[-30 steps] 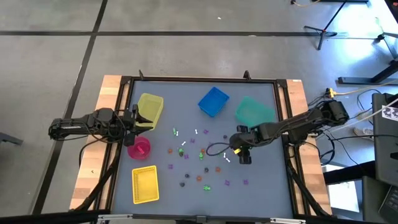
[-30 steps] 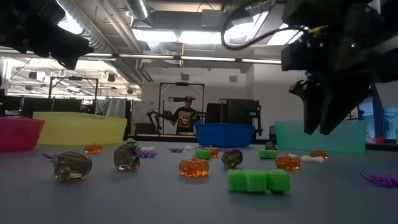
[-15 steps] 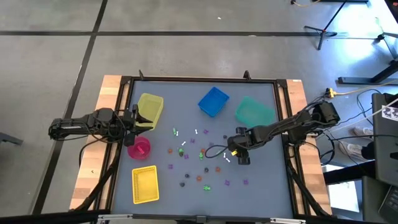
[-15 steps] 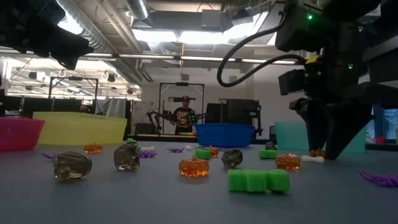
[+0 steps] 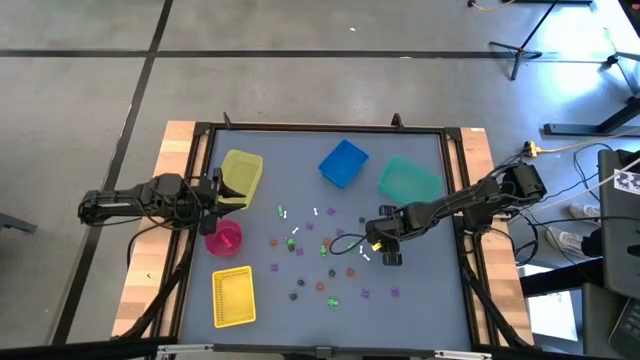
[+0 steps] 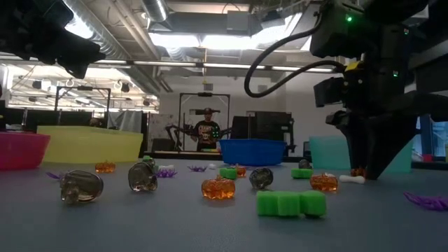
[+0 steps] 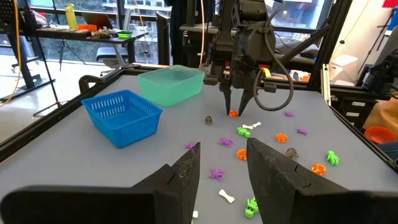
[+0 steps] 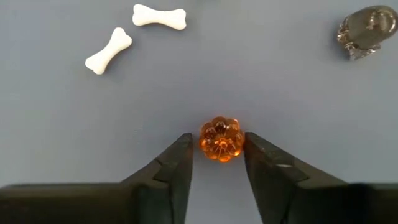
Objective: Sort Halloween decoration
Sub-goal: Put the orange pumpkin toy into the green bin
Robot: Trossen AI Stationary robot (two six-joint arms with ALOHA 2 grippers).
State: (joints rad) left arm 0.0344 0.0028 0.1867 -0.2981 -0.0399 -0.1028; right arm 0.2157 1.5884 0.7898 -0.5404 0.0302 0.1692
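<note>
Small Halloween decorations lie scattered on the grey table: orange pumpkins, purple spiders, green pieces [image 6: 290,204], grey skulls [image 6: 81,186] and white bones [image 8: 109,50]. My right gripper [image 8: 217,149] points down at the table's right middle [image 5: 376,246] and is closing on an orange pumpkin [image 8: 221,138] that rests on the table. My left gripper [image 7: 222,165] waits open at the left edge [image 5: 215,190], level, with nothing between its fingers. My right gripper has the orange pumpkin's two opposite sides [image 8: 241,139] between its two fingers [image 8: 177,155]. The fingers come from above, pointing steeply down. The pumpkin sits upright with its underside on the table.
A yellow bin [image 5: 241,172], a blue basket [image 5: 342,162] and a teal bin [image 5: 408,178] stand along the far side. A pink bowl [image 5: 224,238] and a yellow basket [image 5: 233,296] stand at the left. A grey skull [image 8: 364,28] lies close to the right gripper.
My right gripper has come down to the table surface around the orange pumpkin and has tipped a little steeper. The trinkets have stayed where they were.
</note>
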